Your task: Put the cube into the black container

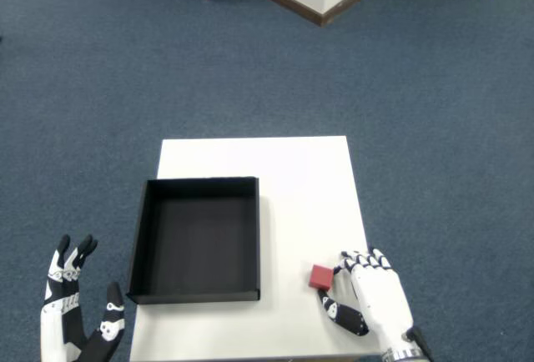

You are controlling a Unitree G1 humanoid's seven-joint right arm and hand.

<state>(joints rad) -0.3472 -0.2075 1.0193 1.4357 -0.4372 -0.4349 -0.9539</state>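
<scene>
Far left, the left hand (77, 316) is hanging off the table's edge with its fingers spread, gripping nothing. Moving across, the container (197, 240) is sitting on the left half of the white table (292, 178), its inside showing nothing but dark floor. Just right of the container's near corner, the cube (320, 277) is resting on the table, out in the open and near the front edge. And right beside it, the right hand (368, 299) is lying low on the table, its fingertips (344, 259) curling in at the cube's right side and the thumb (340, 314) reaching in just below it. The cube is sitting in the gap between thumb and fingers, flat on the table; whether the digits are actually pressing it, I cannot tell from up here.
</scene>
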